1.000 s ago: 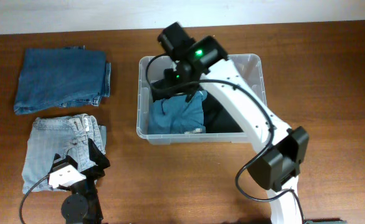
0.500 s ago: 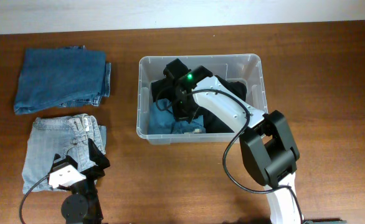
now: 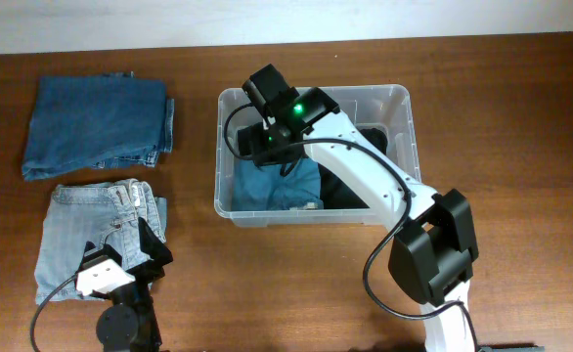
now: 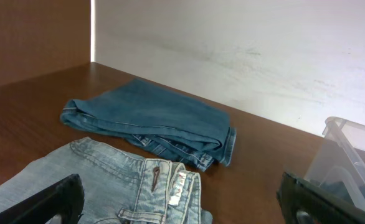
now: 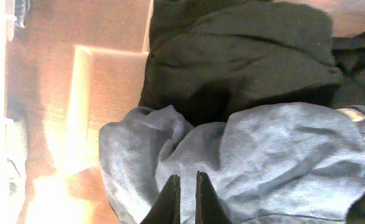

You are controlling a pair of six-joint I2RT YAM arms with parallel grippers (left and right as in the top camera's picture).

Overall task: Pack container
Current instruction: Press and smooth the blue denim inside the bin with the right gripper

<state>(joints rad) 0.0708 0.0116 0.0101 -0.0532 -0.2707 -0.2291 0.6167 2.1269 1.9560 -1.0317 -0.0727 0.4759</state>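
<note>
Fingers nearly closed and empty, the right gripper [image 5: 184, 184] has risen off the crumpled blue cloth garment [image 3: 282, 186], left just beneath it in the clear rectangular plastic container [image 3: 400, 108], so that piece looks packed.

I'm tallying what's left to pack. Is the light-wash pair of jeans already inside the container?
No, the light-wash jeans lie folded on the table, left of the container, beside the darker jeans.
</note>
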